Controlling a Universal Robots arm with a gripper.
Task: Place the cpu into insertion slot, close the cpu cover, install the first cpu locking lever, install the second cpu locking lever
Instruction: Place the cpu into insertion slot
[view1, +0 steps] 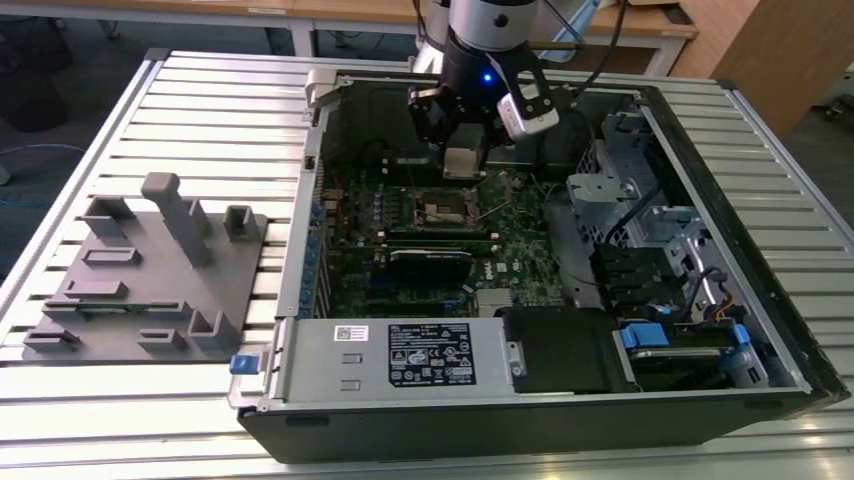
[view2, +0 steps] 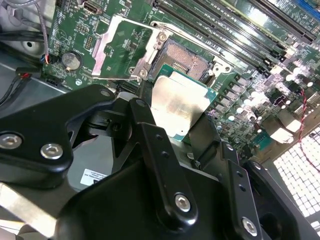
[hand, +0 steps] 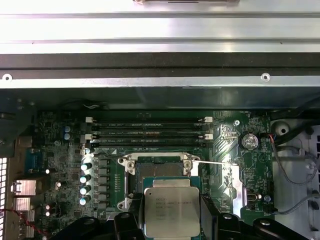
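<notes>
My gripper (view1: 461, 162) hangs inside the open computer case, shut on the cpu (view1: 459, 155), a small square chip with a silvery top. In both wrist views the cpu (view2: 176, 105) (hand: 171, 210) sits between the black fingers (view2: 143, 117), held a little above and beside the insertion slot (view2: 186, 56) (hand: 160, 167). The slot (view1: 445, 208) lies bare on the green motherboard, its dark centre uncovered. The cpu cover (view2: 117, 47) (hand: 227, 181), a silver frame plate, is flipped open to one side of the slot. A thin lever wire (hand: 215, 162) stands raised.
Long black memory slots (hand: 150, 131) run beside the socket. The case's metal walls (view1: 314, 180) ring the board, with a power supply (view1: 400, 355) at the front and drive bays (view1: 641, 230) at the exterior view's right. A grey fixture block (view1: 147, 270) sits on the slatted table.
</notes>
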